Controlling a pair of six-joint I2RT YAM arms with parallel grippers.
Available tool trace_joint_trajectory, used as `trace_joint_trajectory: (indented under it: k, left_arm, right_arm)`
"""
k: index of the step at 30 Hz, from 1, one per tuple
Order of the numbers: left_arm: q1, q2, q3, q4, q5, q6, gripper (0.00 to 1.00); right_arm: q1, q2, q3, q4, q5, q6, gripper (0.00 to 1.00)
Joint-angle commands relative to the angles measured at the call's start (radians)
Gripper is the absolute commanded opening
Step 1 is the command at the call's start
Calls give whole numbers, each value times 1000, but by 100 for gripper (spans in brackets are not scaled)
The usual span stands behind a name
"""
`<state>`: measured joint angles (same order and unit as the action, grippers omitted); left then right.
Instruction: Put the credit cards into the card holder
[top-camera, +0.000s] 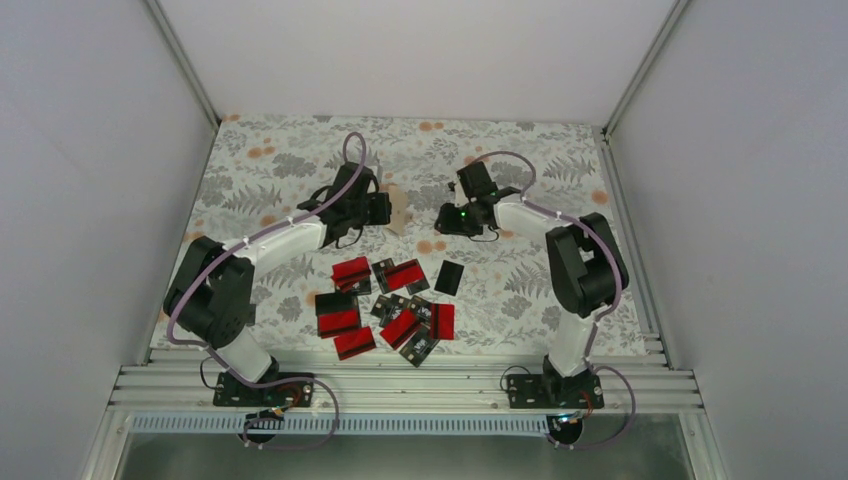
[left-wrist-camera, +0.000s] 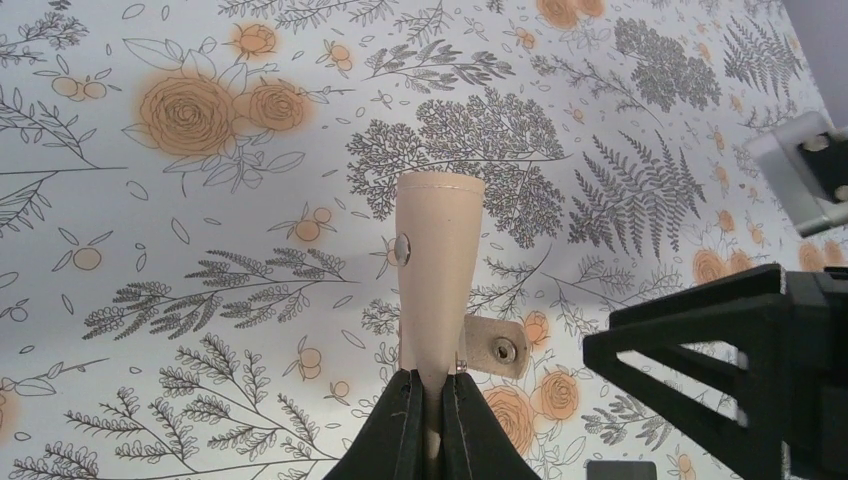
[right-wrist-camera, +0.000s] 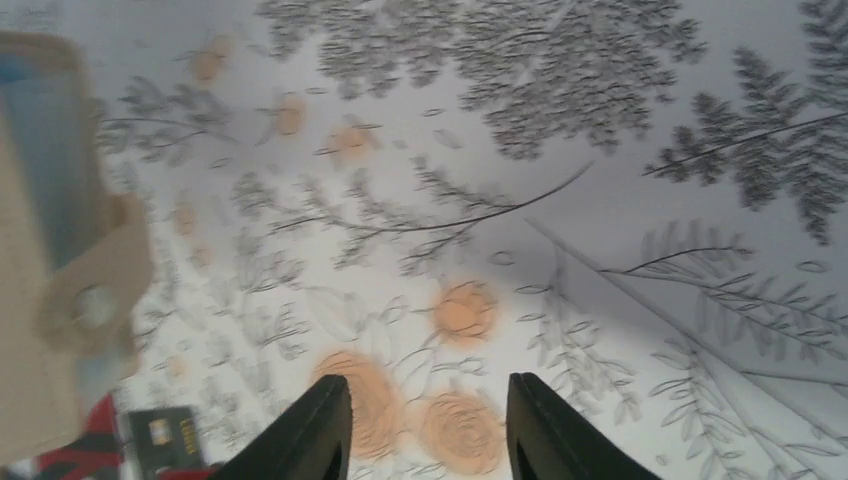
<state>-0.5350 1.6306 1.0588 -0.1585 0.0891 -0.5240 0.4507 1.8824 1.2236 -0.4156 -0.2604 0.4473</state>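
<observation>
1. Pinched by its lower edge in left gripper (left-wrist-camera: 430, 400), jaws pressed tight onto it: small flat tan-beige folding card holder (left-wrist-camera: 437, 270). Raised off flower-printed table (top-camera: 560, 160), toward far edge, mid-width.
2. Snap tab (left-wrist-camera: 495, 350) hanging loose at one side, pale blue-grey lining visible from right wrist. Probably presented for right gripper to take hold of.
3. Right gripper (right-wrist-camera: 428, 430) spread, nothing between fingers, near holder and facing it.
4. Thin red-and-black credit cards (top-camera: 390, 305) scattered flat by near edge, mid-width, well apart from holder. None lifted, loading apparently not begun.

Jaws apart, blurred card holder (right-wrist-camera: 38, 300), seemingly open
</observation>
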Motion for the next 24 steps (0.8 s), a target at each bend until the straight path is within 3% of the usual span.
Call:
trace_joint_trajectory:
  k: [1, 7, 12, 24]
  left_arm:
    - [-3, -3, 16, 22, 1, 5, 2]
    - [-2, -3, 21, 23, 8, 5, 2]
    - [-2, -2, 17, 28, 17, -1, 2]
    - [-2, 4, 20, 31, 33, -5, 2]
  right_arm:
    - [8, -88, -22, 72, -138, -31, 46]
    - [10, -108, -24, 165, -329, 3, 59]
    - [19, -59, 12, 165, -345, 2, 60]
    - [27, 81, 88, 165, -349, 7, 39]
